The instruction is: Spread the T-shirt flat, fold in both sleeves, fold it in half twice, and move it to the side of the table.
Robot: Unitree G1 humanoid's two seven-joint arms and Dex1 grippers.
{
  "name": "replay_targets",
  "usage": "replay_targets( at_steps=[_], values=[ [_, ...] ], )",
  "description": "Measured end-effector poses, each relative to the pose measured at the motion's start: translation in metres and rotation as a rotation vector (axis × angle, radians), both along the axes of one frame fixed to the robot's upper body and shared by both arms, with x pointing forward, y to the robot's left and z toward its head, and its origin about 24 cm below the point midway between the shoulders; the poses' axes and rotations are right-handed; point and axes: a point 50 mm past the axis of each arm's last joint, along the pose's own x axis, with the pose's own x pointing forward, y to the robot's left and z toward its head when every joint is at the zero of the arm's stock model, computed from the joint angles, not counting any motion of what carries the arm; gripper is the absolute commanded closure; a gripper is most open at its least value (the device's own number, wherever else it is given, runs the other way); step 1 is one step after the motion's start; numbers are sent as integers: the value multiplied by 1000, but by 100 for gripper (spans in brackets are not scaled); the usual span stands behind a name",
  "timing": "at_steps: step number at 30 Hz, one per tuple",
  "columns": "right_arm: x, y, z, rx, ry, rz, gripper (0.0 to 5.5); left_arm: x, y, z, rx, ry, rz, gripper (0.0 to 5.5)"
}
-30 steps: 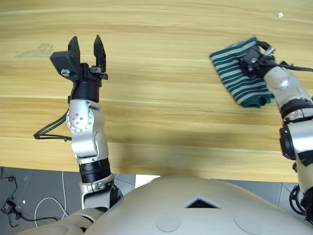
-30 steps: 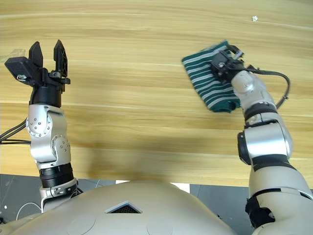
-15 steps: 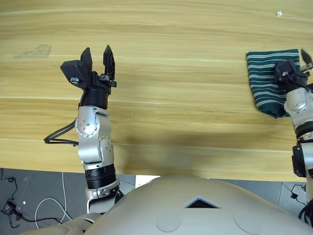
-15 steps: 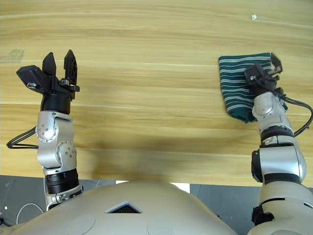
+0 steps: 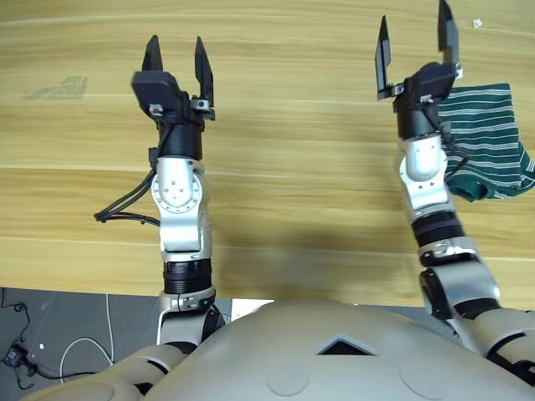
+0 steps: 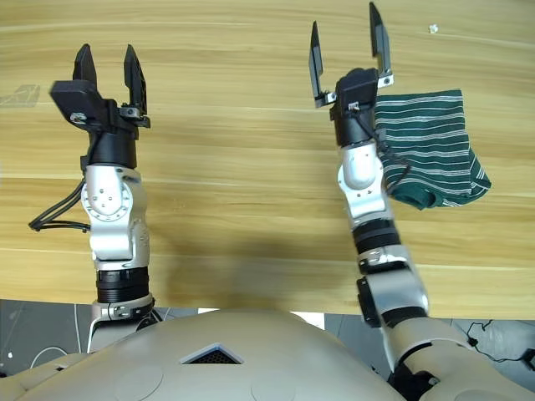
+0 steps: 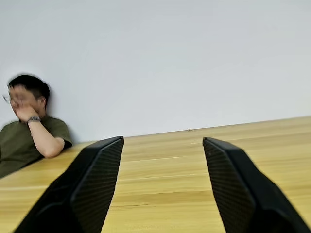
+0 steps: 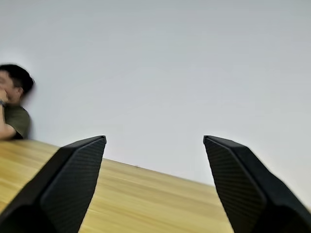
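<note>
Both arms stand raised over the pale wooden counter (image 5: 276, 150). The left gripper (image 5: 176, 50) and the right gripper (image 5: 413, 38) each hold their jaws spread wide, with nothing between them. The folded T-shirt (image 5: 489, 142) lies on the counter's right side, just beside the right forearm, which crosses its inner edge from where we look.

We judge the task all but finished, so the danger now is spoiling the result. A dark cable (image 6: 401, 171) loops off the right wrist close over the cloth. If that arm drops or swings outward, the loop or the forearm could catch the soft bundle and drag a layer loose. The near corner already looks lumpy and rounded, not square, and we expect it would be the first part to slide open under a nudge.

The shirt is limp dark green knit with thin white stripes, stacked in a rough rectangle with one edge splayed outward. The counter is smooth, straight-grained board in long planks. The gripper fingers (image 7: 97, 179) are flat, tapering black blades with a fine woven texture. The wrists below them are brushed silver metal.
</note>
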Motion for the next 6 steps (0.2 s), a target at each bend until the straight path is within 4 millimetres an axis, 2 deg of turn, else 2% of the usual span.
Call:
replay_targets(
  at_steps=[3, 6],
  values=[
    [-5, -14, -18, 43, 78, -17, 177, -3, -6, -6, 66, -44, 18, 249],
    [-11, -20, -11, 107, 1, -21, 177, -1, -11, -11, 0, -28, 20, 249]
  ],
)
